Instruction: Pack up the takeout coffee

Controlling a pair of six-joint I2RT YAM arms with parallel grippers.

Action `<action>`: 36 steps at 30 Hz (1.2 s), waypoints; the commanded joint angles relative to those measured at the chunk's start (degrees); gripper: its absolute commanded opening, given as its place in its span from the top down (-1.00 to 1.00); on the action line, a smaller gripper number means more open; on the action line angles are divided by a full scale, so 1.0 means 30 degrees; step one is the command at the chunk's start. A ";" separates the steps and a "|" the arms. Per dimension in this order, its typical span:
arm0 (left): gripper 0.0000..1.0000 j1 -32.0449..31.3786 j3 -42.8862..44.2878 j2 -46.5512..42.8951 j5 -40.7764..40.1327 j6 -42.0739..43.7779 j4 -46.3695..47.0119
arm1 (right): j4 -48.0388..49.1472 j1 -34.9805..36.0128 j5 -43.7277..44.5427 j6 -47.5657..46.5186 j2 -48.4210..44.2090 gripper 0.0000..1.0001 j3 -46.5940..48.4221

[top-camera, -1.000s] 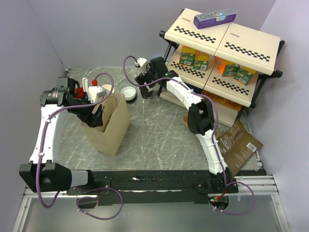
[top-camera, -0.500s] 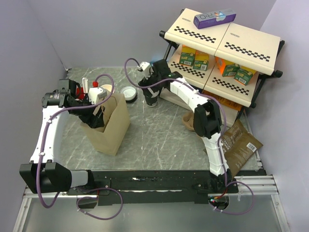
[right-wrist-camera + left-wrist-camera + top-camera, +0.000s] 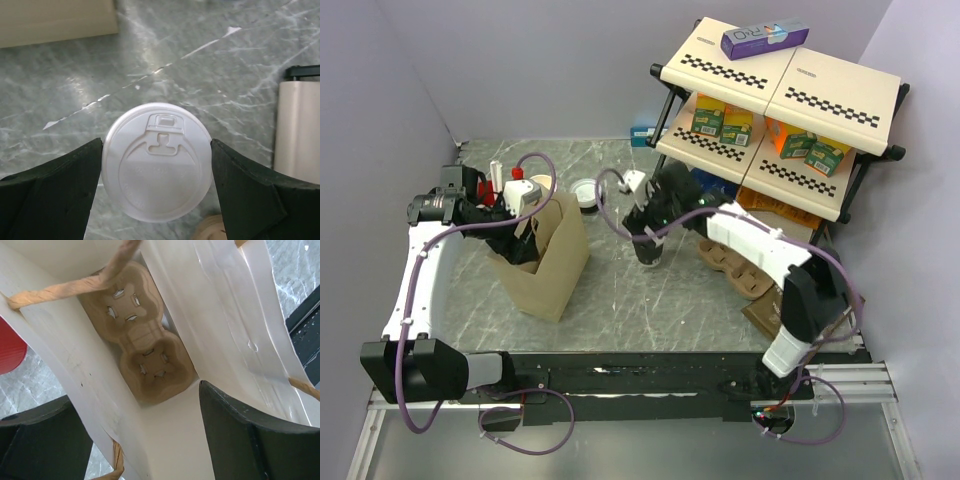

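The takeout coffee shows its round white lid from above in the right wrist view, and my right gripper is shut on it, a dark finger against each side. From the top view the cup hangs under that gripper over the middle of the table. To its left stands the brown paper bag with its mouth open. My left gripper is at the bag's rim, open, with the bag's wall running between its jaws. A cardboard cup carrier lies at the bag's bottom.
A red cup with white sticks and a white-lidded cup stand behind the bag. The checkered shelf rack with boxes fills the back right. More brown carriers lie under my right arm. A brown carrier's edge shows below the coffee.
My right arm has carried the coffee from the back by the shelf forward to the middle of the table. The left arm and bag have stayed put.
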 commanded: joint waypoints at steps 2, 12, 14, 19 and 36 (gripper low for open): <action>-0.62 0.0068 0.0102 -0.0308 0.0819 -0.0078 0.0075 | 0.3033 0.0497 -0.0109 -0.0366 -0.2861 -0.42 -0.3773; -0.63 0.0068 0.1008 0.0014 0.0672 0.0068 -0.0921 | 0.4359 0.0527 -0.1016 -0.0716 -0.4739 -0.62 -0.7322; -0.63 0.0068 0.1097 0.0102 0.0672 0.0156 -0.1010 | 0.3919 0.0614 -0.1482 -0.0921 -0.4972 -0.98 -0.7266; -0.63 0.0067 0.1127 0.0073 0.0906 0.0186 -0.0922 | 0.0969 0.0674 -0.2245 -0.1420 -0.5675 -0.99 -0.6359; -0.64 0.0038 0.0277 -0.1127 0.2255 -0.0986 0.0748 | -1.1020 0.0000 -0.4619 -1.2842 -0.2632 -0.99 0.1083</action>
